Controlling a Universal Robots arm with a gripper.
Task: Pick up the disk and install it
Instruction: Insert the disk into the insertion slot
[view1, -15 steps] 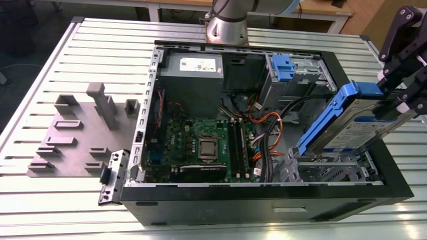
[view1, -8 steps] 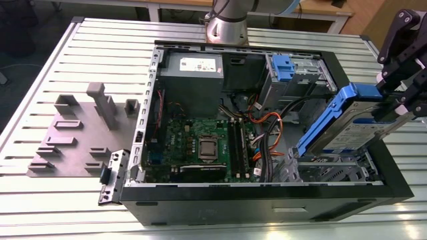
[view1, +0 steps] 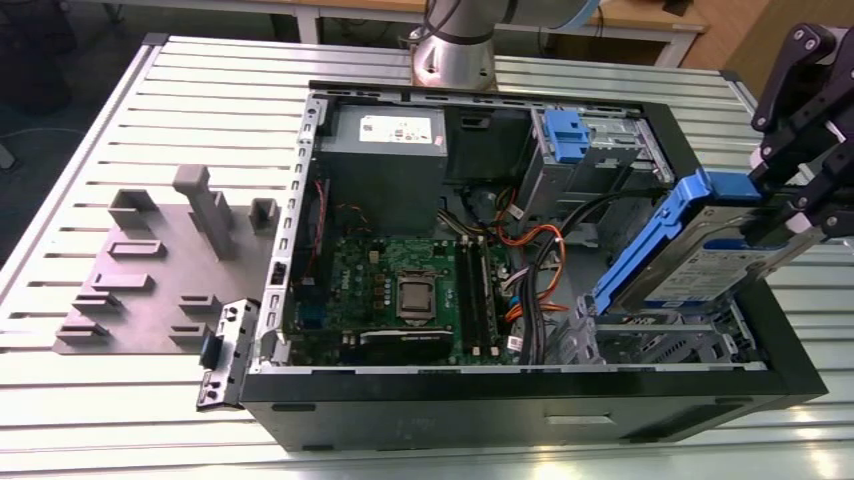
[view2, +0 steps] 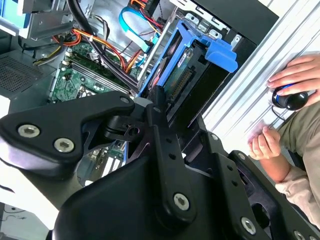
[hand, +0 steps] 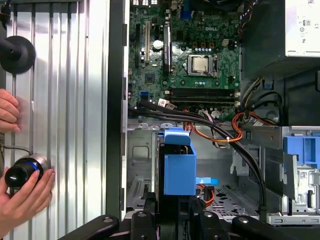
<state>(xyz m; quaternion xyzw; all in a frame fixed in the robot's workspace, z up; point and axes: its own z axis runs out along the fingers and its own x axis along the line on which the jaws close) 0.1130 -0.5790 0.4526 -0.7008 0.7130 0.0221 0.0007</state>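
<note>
Black claw (view1: 781, 215) closed partway on upper end of disk (view1: 694, 268): flat silver-grey hard drive w/ white-and-blue label, clipped in bright blue plastic carrier frame. Held tilted, lower end inside open black PC case (view1: 534, 410), just above grey metal drive cage (view1: 667, 345) at exterior view's right; contact w/ cage unclear, not seated yet. Green motherboard (view1: 400, 290) alongside. In first wrist view, person's hand (hand: 25, 195) on black knob (hand: 20, 172) atop ribbed metal table (hand: 65, 100).
</note>
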